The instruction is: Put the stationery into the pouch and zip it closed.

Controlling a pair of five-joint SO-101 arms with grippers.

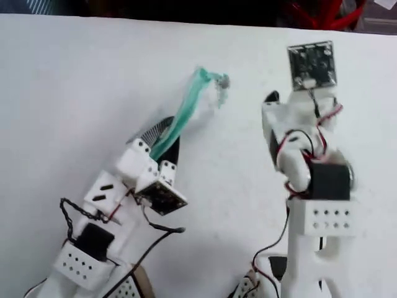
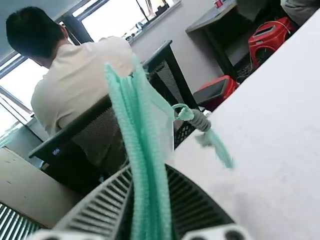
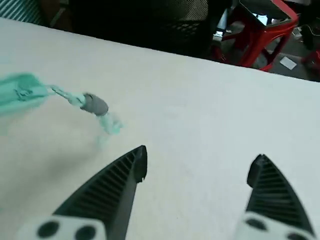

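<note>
Left claw (image 1: 165, 138) grips the green pouch (image 1: 186, 112); right claw (image 3: 201, 156) gapes

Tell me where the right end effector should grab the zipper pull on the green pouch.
Grip the grey zipper pull, not its limp tassel. It sticks out from the pouch end away from the left end effector, which clamps the pouch. Likely come from the open right end effector's side, jaws straddling it.
</note>
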